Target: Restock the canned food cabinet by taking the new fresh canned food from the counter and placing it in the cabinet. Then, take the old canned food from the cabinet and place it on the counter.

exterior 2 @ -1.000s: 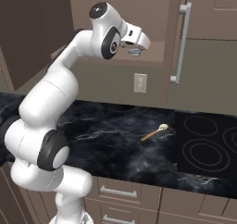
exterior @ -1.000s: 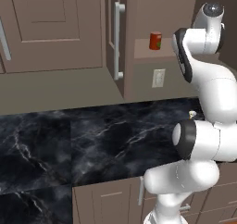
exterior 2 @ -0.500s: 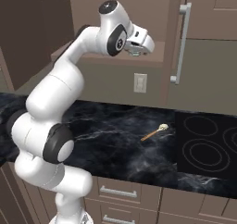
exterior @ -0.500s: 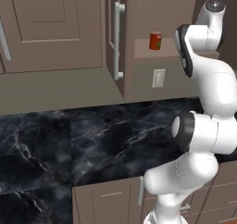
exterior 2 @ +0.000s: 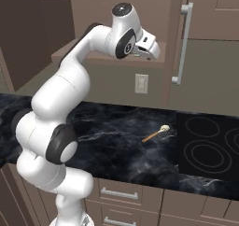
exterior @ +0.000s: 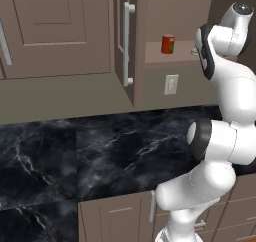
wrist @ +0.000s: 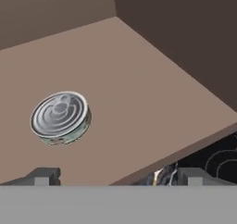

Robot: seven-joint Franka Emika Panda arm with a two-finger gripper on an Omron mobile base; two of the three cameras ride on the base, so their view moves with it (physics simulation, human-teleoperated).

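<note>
The new fresh canned food (wrist: 60, 116), a squat grey-silver can with a ringed lid, stands on the tan shelf (wrist: 139, 89) of the open cabinet. My gripper (wrist: 118, 176) hangs open just above and in front of it, nothing between the fingertips (wrist: 44, 174); the can lies toward the left one, apart from both. In the right base view the gripper (exterior 2: 141, 53) is at the shelf's front edge. The old canned food (exterior: 168, 44), red-orange, stands on the same shelf, left of my hand. Below lies the black counter (exterior: 100, 146).
The open cabinet door with its silver bar handle (exterior: 128, 43) stands left of the shelf, another handle (exterior 2: 183, 43) to the right. A wooden spoon (exterior 2: 156, 133) lies on the counter beside the black cooktop (exterior 2: 210, 145). A wall outlet (exterior 2: 141, 83) sits under the shelf.
The arm has set the squat can down on the shelf and moved the hand off it to the right. The jaws opened and the red can has not moved.
</note>
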